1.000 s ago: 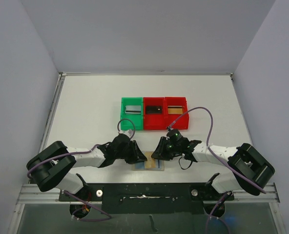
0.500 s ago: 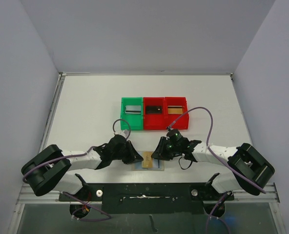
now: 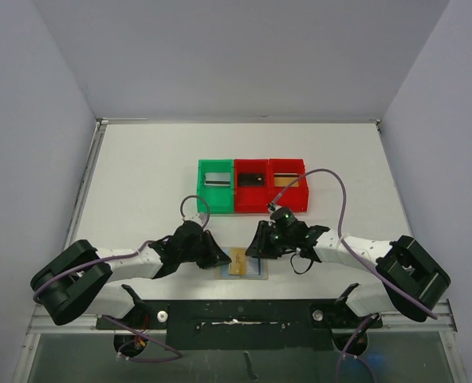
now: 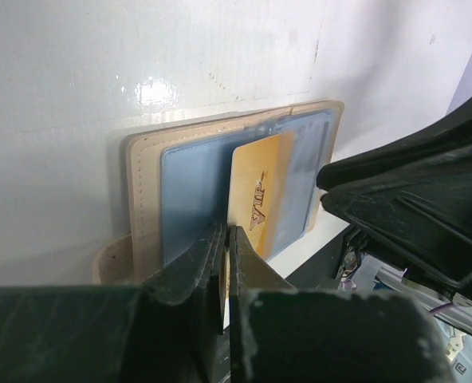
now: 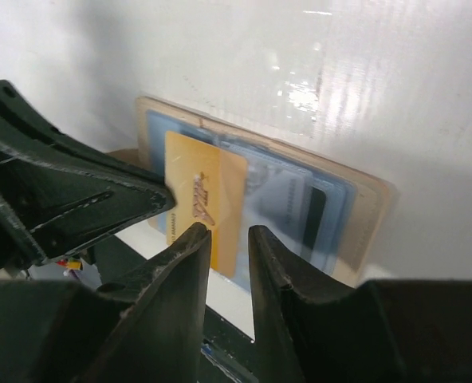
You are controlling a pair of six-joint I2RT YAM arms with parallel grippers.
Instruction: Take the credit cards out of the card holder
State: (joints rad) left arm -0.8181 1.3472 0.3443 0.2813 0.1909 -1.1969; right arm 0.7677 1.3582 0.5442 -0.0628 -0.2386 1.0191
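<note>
1. Tan-beige leather-look card holder [image 3: 257, 271], lying open with its light-blue pockets facing up, is the nearest thing we see. It sits flat on the white table [image 3: 140, 175], close to the front edge and between the two arms.
2. We see a thin gold-orange card [image 4: 260, 191] sticking partly out of a blue pocket, its near end clear of the pocket.
3. From the left wrist view, we find the left gripper [image 4: 226, 237] with its fingers pressed together on the near edge of that gold-orange card.
4. From the right wrist view, the right gripper [image 5: 230, 237] stands over the holder's right half with a narrow gap between its fingers and nothing between them. We cannot tell whether its tips touch the holder.
5. Beside the gold-orange card, we make out a pale card [image 5: 288, 203] under a clear pocket.
6. Farther back, well apart from the holder, three plastic bins stand touching in a row:
   - a green bin [image 3: 205, 199] holds a silver-grey card [image 3: 217, 179];
   - a middle red bin [image 3: 252, 201] holds a black card [image 3: 252, 179];
   - a right red bin [image 3: 290, 199] holds a second gold-orange card [image 3: 284, 179].
</note>
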